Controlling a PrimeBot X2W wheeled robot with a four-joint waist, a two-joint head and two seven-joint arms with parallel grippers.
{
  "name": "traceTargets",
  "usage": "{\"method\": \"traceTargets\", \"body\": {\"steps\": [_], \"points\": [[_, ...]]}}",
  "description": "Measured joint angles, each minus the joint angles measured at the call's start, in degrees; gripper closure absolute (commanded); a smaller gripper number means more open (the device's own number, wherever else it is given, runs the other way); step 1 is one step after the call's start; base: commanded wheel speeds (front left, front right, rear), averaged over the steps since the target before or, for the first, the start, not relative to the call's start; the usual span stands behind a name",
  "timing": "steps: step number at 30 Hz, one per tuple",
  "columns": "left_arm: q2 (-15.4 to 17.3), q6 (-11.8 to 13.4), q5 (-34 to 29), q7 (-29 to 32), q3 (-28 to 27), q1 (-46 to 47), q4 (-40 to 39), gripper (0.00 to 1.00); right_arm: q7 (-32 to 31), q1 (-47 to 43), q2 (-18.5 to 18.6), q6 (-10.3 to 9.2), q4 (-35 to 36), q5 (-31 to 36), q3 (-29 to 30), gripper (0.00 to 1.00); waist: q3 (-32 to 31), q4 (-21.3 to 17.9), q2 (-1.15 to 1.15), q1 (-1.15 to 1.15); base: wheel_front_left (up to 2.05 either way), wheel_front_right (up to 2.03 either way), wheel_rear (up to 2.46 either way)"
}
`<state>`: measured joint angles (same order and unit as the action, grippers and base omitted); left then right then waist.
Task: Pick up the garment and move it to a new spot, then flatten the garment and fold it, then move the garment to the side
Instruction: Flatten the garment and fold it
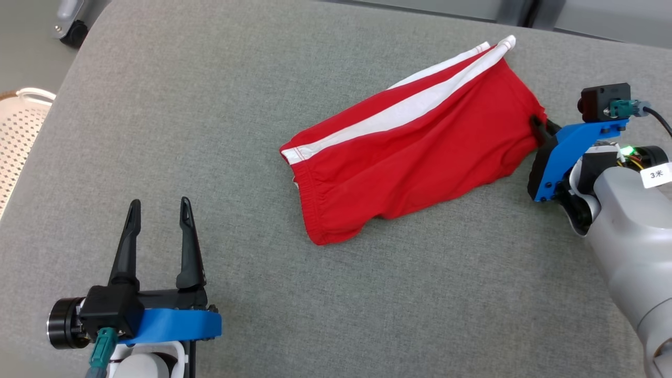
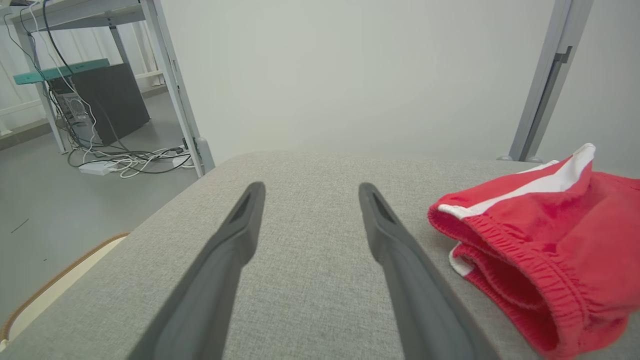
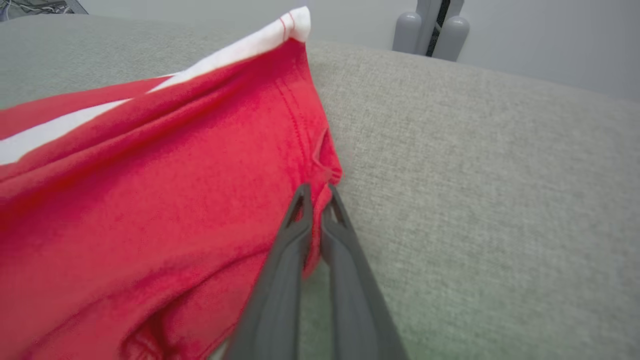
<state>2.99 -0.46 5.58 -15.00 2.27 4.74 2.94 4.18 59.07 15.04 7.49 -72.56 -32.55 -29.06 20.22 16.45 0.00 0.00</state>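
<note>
Grey fabric surface [image 1: 236, 131] bears the garment [image 1: 420, 157]; right pincer [image 3: 316, 193] clamps its edge, left pincer [image 1: 160, 202] apart; cables [image 2: 125, 160] litter the floor [image 2: 60, 215].

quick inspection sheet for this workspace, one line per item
surface: grey padded surface, fabric-covered
job's things: red shorts with white side stripe, lying rumpled, waistband toward the robot's left
clutter: nothing seen on the pad
grippers: left gripper open, apart from the shorts; right gripper shut on the shorts' hem edge
cables: cable plugged at the right wrist camera; loose cords on the floor
surroundings: white perforated basket beside the pad; metal frame leg; pale wall
</note>
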Motion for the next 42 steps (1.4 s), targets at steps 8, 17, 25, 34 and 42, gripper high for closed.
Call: {"method": "traceTargets", "body": {"steps": [8, 17, 25, 34, 42], "points": [[-0.02, -0.09, -0.88, 0.0, -1.6, -0.92, 0.99, 0.0, 3.53, -5.41, 0.03, 0.0, 5.7, -3.64, -2.63, 1.0, -3.33, -2.0, 0.0, 0.0, 0.0, 0.0, 0.0], [-0.07, -0.59, -2.15, 0.0, -4.55, -4.06, 0.37, 0.0, 8.47, -18.44, 3.47, 0.0, 15.33, -13.13, -2.53, 1.0, -7.83, -6.87, 0.0, -0.01, 0.0, 0.0, 0.0], [-0.01, -0.91, -3.24, 0.0, -6.75, -7.04, -0.99, 0.0, 10.55, -30.44, 6.11, 0.0, 22.57, -18.42, 2.65, 1.0, -11.0, -10.76, -0.01, -0.01, 0.0, 0.0, 0.0], [-0.02, -0.86, -3.5, 0.0, -7.3, -8.07, -1.81, 0.0, 10.72, -38.13, 6.51, 0.0, 27.17, -16.73, 8.9, 1.0, -11.77, -12.63, 0.01, 0.0, 0.0, 0.0, 0.0], [-0.03, -0.75, -3.47, 0.0, -7.14, -8.07, -1.79, 0.0, 10.79, -38.18, 3.93, 0.0, 36.21, -11.58, 13.16, 1.0, -11.96, -12.49, 0.01, 0.0, 0.0, 0.0, 0.0]]}}
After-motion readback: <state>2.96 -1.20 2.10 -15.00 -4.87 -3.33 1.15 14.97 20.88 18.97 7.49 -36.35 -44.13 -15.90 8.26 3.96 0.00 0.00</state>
